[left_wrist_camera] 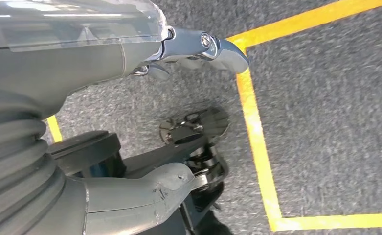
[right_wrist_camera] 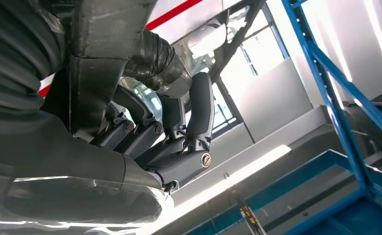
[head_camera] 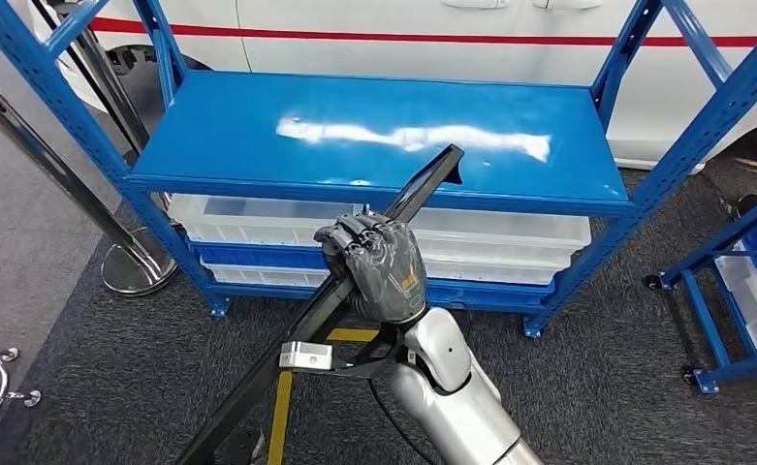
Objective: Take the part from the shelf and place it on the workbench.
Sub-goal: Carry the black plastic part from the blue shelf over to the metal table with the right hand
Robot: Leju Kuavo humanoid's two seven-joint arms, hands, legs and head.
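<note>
Though gripped by right hand, part off shelf.

I count one long black part, gripped in my right hand. One blue shelf stands ahead, with four clear plastic trays under its top board. A second blue rack stands off to the right. Two chrome posts stand on the left.

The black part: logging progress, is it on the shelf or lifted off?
Lifted off: right hand grips the black part, slanting above the blue shelf.
</note>
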